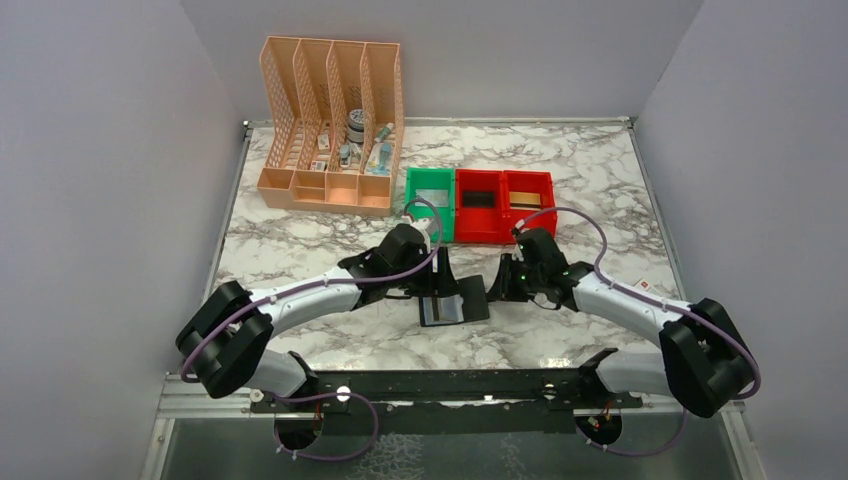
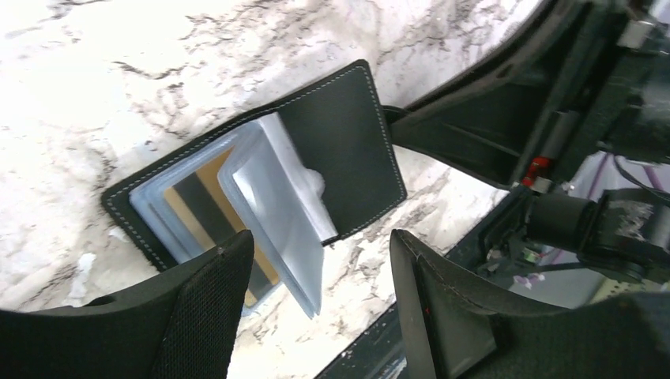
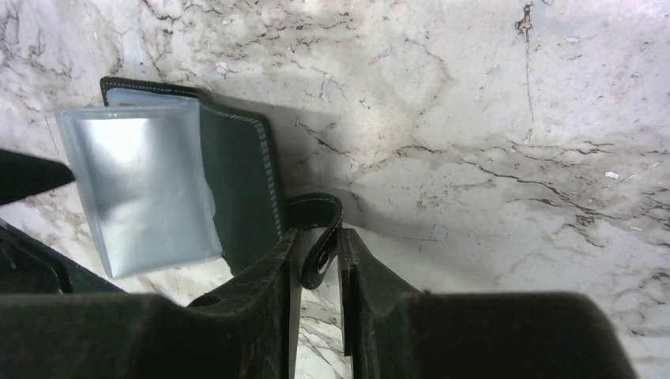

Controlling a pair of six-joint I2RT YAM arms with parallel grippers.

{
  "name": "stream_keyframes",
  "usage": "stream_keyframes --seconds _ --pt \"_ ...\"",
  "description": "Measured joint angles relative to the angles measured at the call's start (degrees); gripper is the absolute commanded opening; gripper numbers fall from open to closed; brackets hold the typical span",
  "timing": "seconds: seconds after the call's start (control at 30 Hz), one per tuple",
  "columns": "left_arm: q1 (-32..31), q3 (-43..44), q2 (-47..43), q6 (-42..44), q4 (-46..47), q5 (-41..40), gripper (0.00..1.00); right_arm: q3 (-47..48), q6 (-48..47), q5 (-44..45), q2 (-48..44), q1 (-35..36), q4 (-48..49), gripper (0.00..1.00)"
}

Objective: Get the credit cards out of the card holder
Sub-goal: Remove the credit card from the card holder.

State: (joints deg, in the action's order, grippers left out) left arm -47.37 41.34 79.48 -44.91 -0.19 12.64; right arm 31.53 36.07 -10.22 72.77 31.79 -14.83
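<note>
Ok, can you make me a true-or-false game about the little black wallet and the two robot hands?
1. The card holder lies open on the marble table. True.
2. A gold card sits inside one of its clear sleeves. True.
3. The left gripper is squeezed shut. False: its jaws stand wide apart, just over the open card holder.
4. The card holder is lifted up in the air. False: it rests on the table.
5. The card holder's little tab is between the fingers of the right gripper. True.
</note>
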Motion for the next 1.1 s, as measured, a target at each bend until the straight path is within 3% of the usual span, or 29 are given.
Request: stream_keyframes --seconds 0.17,0.43,0.57,0.6,0.63,0.7,0.87,1.1 --pt "0.0 0.4 -0.2 0.6 -3.4 -2.9 0.69 0.3 0.1 0.1 -3.4 0.0 -2.3 0.46" --pt "0.0 0.4 -3.1 0.7 -5.7 -6.8 0.7 4.5 0.1 1.0 -9.3 0.0 -6.4 0.46" --pt "0.0 0.1 -5.2 0.6 -6.1 -8.7 0.7 5.0 -0.8 -2.6 -11.4 0.0 -5.7 0.46" --pt "0.0 -0.1 -5.7 0.5 -6.3 -9.2 0.7 5.0 -1.0 -4.2 -11.4 0.0 -5.1 0.51" --pt "0.0 -0.3 -6.4 0.4 -6.4 -9.7 0.7 5.0 -1.5 -5.9 -11.1 0.0 -4.3 0.6" --pt "0.0 -1.1 -8.0 0.2 -6.7 -11.0 0.7 5.1 -2.1 -10.1 -9.5 0.0 -2.4 0.65" --pt "0.0 -2.6 -12.5 -0.8 -8.4 -15.0 0.71 5.8 -3.6 -16.7 -2.6 0.6 0.7 0.68" --pt "0.0 -5.8 -21.5 -3.9 -10.6 -22.6 0.84 11.6 -4.0 -13.4 6.3 7.2 0.6 0.73"
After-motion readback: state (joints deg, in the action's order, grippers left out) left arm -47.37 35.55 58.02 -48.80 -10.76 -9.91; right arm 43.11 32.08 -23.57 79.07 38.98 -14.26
